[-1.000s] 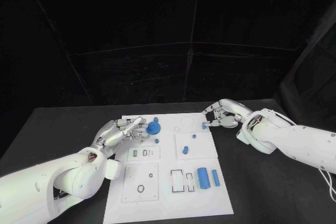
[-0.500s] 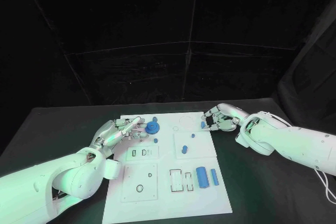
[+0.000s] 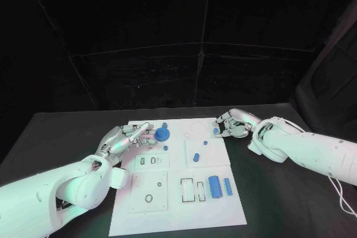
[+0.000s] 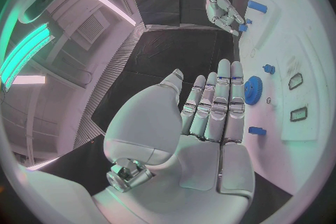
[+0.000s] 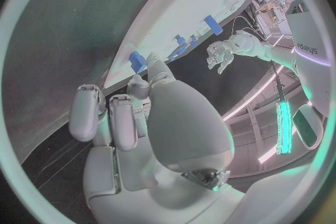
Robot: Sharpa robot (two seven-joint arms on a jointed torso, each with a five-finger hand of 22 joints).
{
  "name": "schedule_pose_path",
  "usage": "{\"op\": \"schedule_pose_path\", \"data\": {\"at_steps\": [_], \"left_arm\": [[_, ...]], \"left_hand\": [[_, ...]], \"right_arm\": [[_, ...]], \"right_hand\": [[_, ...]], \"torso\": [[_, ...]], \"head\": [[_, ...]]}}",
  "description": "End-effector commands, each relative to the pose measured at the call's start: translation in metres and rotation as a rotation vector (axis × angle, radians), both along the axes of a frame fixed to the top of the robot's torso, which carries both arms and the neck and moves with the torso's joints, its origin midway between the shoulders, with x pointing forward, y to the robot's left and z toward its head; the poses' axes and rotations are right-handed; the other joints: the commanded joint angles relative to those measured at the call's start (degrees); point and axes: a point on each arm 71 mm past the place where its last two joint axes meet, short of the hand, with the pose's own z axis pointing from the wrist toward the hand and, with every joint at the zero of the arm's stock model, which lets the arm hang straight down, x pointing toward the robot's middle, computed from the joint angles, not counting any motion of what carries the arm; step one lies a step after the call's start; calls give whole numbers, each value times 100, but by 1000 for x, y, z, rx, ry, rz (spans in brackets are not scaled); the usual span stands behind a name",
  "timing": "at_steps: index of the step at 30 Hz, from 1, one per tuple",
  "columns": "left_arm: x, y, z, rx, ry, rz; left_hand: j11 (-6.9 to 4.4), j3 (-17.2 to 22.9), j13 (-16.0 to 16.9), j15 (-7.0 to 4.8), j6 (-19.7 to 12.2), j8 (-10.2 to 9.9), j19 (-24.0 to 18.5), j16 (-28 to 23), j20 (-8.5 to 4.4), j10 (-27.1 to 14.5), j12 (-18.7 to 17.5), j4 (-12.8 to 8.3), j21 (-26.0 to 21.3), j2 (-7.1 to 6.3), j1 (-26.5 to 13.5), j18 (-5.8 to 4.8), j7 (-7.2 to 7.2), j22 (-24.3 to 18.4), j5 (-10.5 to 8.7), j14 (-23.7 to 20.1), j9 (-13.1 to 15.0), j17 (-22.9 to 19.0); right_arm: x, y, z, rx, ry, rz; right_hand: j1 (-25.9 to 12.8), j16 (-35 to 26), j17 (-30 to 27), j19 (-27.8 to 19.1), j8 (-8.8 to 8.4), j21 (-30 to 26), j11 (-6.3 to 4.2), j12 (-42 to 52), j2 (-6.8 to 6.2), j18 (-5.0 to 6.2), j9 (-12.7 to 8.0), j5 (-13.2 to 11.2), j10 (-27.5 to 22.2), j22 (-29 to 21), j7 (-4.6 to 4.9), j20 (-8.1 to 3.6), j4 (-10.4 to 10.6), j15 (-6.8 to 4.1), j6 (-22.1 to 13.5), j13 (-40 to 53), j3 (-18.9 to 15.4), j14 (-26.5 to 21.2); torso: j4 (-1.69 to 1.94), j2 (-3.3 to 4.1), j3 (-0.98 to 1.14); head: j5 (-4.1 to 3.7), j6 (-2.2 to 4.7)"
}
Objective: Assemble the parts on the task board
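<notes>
Head view: the white task board [image 3: 178,196] lies in the middle of the black table [image 3: 67,129]. Taking the blue gear [image 3: 161,134] near the board's far edge as the landmark, the left hand [image 3: 128,137] sits just beside it on the side of the left arm, fingers stretched out straight and close together toward the gear, holding nothing; whether the fingertips touch the gear cannot be told. On the opposite side of the gear, at the board's far right edge, the right hand [image 3: 231,124] has its fingers curled in around a small blue part [image 3: 216,130]. Nearer the robot than the gear lie a small blue peg [image 3: 195,157] in mid-board and, farther still, a thick blue cylinder [image 3: 215,187] with a thinner blue bar [image 3: 227,187] just beside it.

Left wrist view: the left hand [image 4: 210,117] shows a flat palm and straight fingers [image 4: 223,95] side by side, empty. The gear [image 4: 252,90] stands on the board [image 4: 308,39] right beside the outermost finger, with no clear gap visible between them.

Right wrist view: the right hand [image 5: 140,117] has its fingers [image 5: 84,112] bent inward, and the small blue part [image 5: 136,60] sits at the fingertips against the board's edge [image 5: 182,17]. The gear is too small to tell here.
</notes>
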Motion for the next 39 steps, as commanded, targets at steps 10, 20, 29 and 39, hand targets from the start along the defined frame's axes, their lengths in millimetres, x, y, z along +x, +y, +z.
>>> {"op": "schedule_pose_path", "data": {"at_steps": [10, 20, 29, 39], "left_arm": [[0, -1, 1, -8, -6, -11], [0, -1, 1, -8, -6, -10], [1, 0, 1, -7, -6, -8], [1, 0, 1, -6, -6, -7]], "left_hand": [[14, 1, -4, 3, -25, -40, -19, -23, 15, -44, -21, -44, -26, 6, 41, 70, 29, -11, -7, -59, 0, 15], [14, 1, -4, 3, -25, -40, -19, -23, 15, -44, -21, -44, -26, 6, 41, 70, 29, -11, -7, -59, 0, 15], [14, 1, -4, 3, -25, -40, -19, -23, 15, -44, -21, -44, -26, 6, 41, 70, 29, -11, -7, -59, 0, 15], [15, 2, -4, 4, -26, -41, -20, -26, 16, -45, -21, -45, -27, 7, 40, 71, 31, -12, -7, -60, 0, 20]], "right_arm": [[2, 1, -3, -10, 40, -7], [3, 2, -4, -17, 47, -7], [4, 3, -5, -28, 50, -5], [4, 3, -5, -41, 45, -13]], "right_hand": [[83, -21, 364, 7, 53, -23, -13, 64, 92, 38, 6, -70, 69, 18, -13, -37, -72, -48, 118, 39, 40, 352], [111, -15, 379, 22, 100, -15, -25, 114, 141, 34, 17, -85, 105, 38, -25, -45, -99, -58, 220, 83, 77, 357], [118, 1, 413, 48, 192, 1, -63, 171, 209, 28, 38, -130, 144, 74, -71, -67, -118, -87, 441, 135, 140, 367], [135, 22, 454, 98, 276, 33, -133, 239, 300, 14, 51, -263, 203, 146, -154, -118, -144, -144, 689, 200, 252, 379]], "torso": [[-1, -3, -2], [-7, -1, -1], [-3, -5, 0], [-3, -6, 2]], "head": [[-1, -31], [-5, -44], [-8, -57], [-9, -68]]}}
